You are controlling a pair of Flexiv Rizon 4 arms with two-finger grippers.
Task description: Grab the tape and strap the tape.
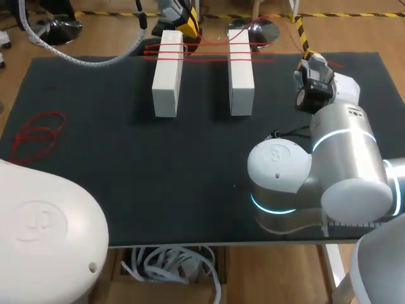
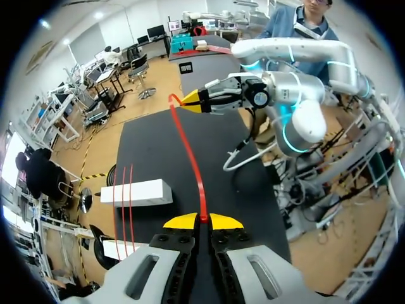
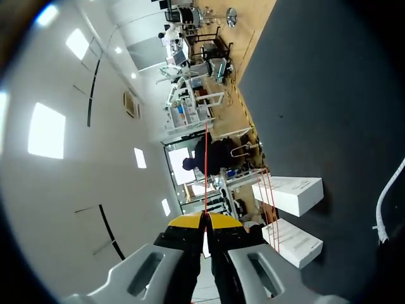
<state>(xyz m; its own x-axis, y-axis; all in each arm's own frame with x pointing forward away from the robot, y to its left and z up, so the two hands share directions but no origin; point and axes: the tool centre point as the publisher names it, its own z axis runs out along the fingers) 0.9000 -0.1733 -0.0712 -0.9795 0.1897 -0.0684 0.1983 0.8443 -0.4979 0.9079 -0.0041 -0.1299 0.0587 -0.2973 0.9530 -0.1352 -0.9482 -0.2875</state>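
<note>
Red tape [image 2: 190, 158] in left tool [image 2: 202, 220] (wrist-only)

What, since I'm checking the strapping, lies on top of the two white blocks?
Strands of red tape lie across the far ends of the left block and right block. Whether tape also runs beneath them is hidden.

Red tape [image 2: 192, 161], white blocks [image 1: 168, 76], black table [image 1: 126, 164], yellow-tipped fingers [image 2: 180, 221]

A red tape [image 3: 205, 171] is held pinched between the closed yellow tips of the right gripper [image 3: 204, 220] and runs straight ahead. Two white blocks [image 3: 291, 193], crossed by red strands [image 3: 271, 209], are seen just beside it on the black table [image 3: 329, 95].
</note>
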